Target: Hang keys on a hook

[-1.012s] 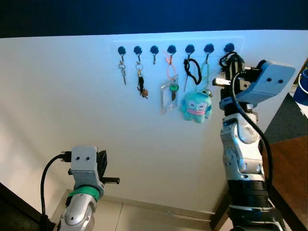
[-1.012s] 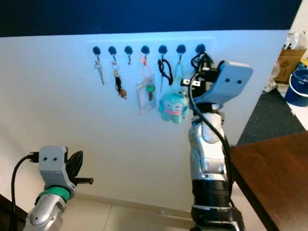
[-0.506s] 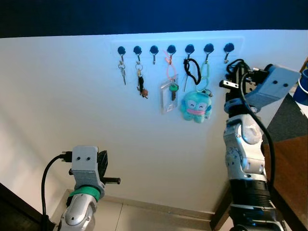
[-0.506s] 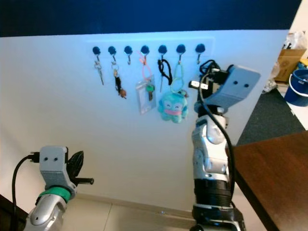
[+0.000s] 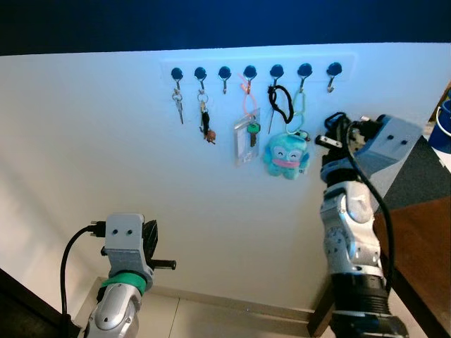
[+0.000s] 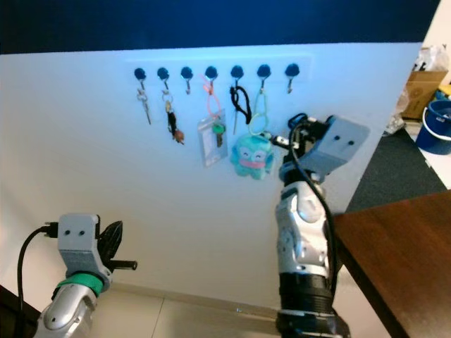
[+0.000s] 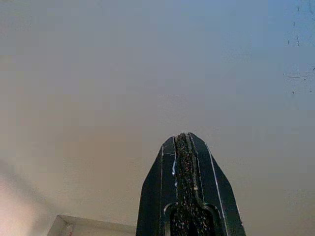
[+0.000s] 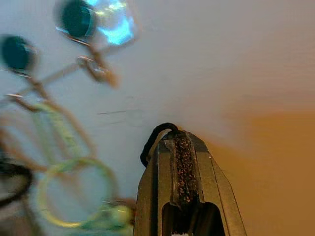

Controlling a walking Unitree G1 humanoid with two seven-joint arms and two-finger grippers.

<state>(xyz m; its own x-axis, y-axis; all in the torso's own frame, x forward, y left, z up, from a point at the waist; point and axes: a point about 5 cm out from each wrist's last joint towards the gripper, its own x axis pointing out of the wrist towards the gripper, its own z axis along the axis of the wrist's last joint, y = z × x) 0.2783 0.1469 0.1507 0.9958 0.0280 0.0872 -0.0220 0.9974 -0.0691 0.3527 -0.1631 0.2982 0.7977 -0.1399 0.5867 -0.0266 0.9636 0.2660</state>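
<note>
- A row of seven dark-knobbed hooks [image 5: 250, 71] is seen high on a white wall [image 5: 84, 141], below a dark blue band
- A small set of keys [image 5: 179, 103] is hung on the first hook from the left, and a second bunch [image 5: 206, 121] with a brown fob on the next
- The third hook [image 5: 224, 73] is left bare, as is the seventh hook [image 5: 333, 70] at the right end
- A clear card holder [image 5: 247, 137] with a green-headed key is suspended from the fourth hook by a pink loop
- A black cord loop [image 5: 282, 103] is hung from the fifth hook, and a teal plush charm [image 5: 286, 155] on a pale green loop from the sixth
- The right gripper [image 8: 180, 140] is raised close to the wall, just below the seventh hook and beside the plush charm; its fingers are pressed together, and a thin black loop [image 8: 150, 142] is seen at their tip, though whether it is pinched cannot be told
- The left gripper [image 7: 184, 142] is held low, well apart from the hooks, pointed at bare wall with its fingers clenched on nothing
- A brown table [image 6: 394, 246] is seen at the right
</note>
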